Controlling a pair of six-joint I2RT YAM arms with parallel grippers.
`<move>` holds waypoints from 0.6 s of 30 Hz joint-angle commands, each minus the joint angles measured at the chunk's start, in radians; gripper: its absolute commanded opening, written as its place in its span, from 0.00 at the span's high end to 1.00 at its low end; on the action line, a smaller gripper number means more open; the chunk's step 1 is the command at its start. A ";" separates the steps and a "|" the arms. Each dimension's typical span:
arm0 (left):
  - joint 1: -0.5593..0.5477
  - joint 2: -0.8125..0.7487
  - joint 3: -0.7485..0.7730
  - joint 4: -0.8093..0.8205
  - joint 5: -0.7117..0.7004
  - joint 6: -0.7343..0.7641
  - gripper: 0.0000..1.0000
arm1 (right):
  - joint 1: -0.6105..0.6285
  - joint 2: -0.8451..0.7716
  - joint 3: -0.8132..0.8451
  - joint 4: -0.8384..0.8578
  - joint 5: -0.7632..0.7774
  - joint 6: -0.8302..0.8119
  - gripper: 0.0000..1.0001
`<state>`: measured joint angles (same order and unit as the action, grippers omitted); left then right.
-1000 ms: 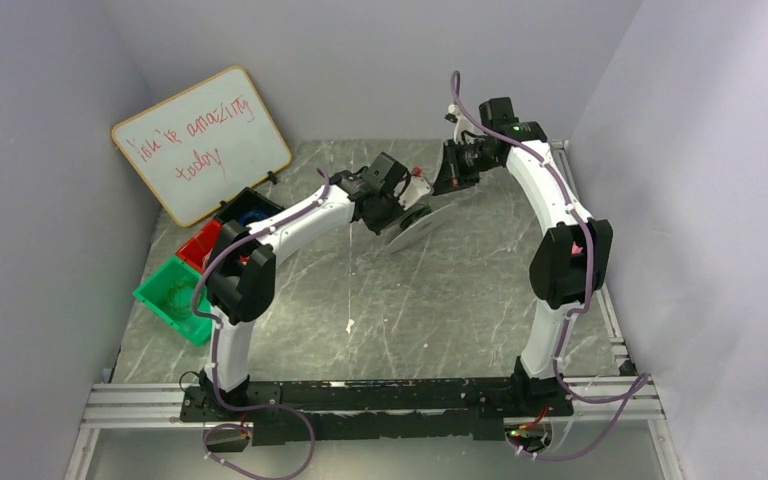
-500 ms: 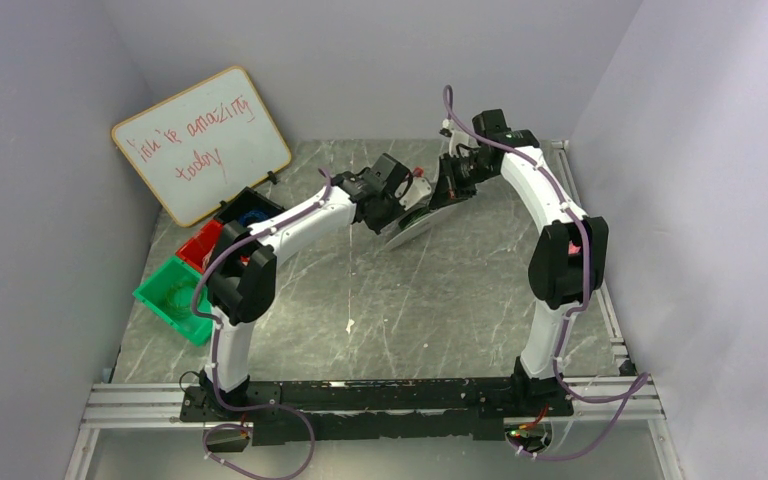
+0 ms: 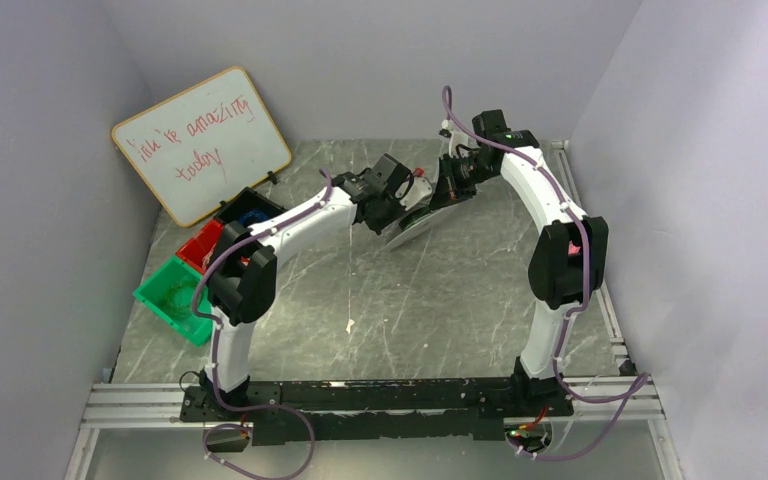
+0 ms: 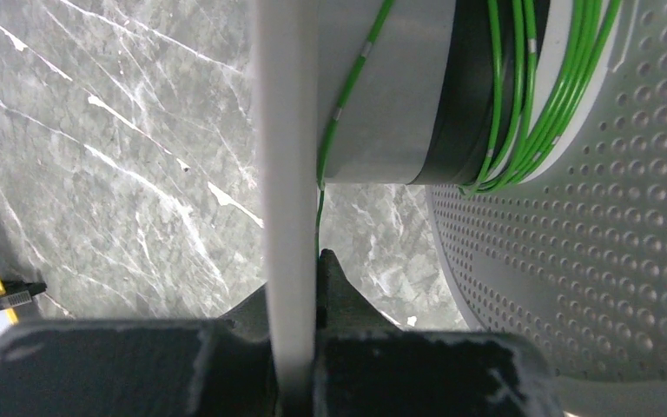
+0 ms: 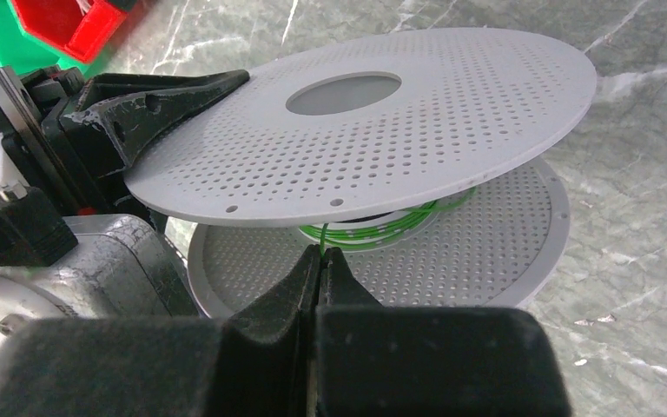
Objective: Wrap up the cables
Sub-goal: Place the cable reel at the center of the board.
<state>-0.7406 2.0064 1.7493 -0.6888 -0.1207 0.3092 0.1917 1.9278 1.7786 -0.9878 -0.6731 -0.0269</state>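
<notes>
Top external view: left arm [image 3: 290, 215] and right arm [image 3: 545, 195] are bending inward, meeting above the table [image 3: 440, 300]. The left gripper [image 4: 293, 261] is clamping the spool [image 5: 452, 113] by its rim. The right gripper [image 5: 321, 256] is pinching the cable [image 5: 373, 228], which is lying coiled round the hub.

Soft, even light falls from above in the overhead view, and the arms cast only faint shadows on the table [image 3: 430, 300]. In the left wrist view the left gripper [image 4: 300, 287] at 6 o'clock is dark and blurred, while the cable [image 4: 521, 161] at 1 o'clock is crisp. In the right wrist view the right gripper [image 5: 320, 261] at 6 o'clock is blurred; the spool [image 5: 373, 130] is bright, its upper disc shading the lower.
</notes>
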 commanded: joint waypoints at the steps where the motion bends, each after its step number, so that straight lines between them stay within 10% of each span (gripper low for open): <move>1: 0.020 -0.048 0.040 0.049 0.032 -0.085 0.98 | 0.000 -0.040 0.037 -0.065 0.015 -0.013 1.00; 18: 0.049 -0.064 -0.022 0.071 0.159 -0.165 0.98 | -0.030 0.022 0.253 -0.127 -0.050 -0.024 0.63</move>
<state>-0.7059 2.0064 1.7374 -0.6907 -0.0311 0.2066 0.1829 1.9373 1.9442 -1.0901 -0.7010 -0.0429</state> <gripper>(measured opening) 0.066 0.350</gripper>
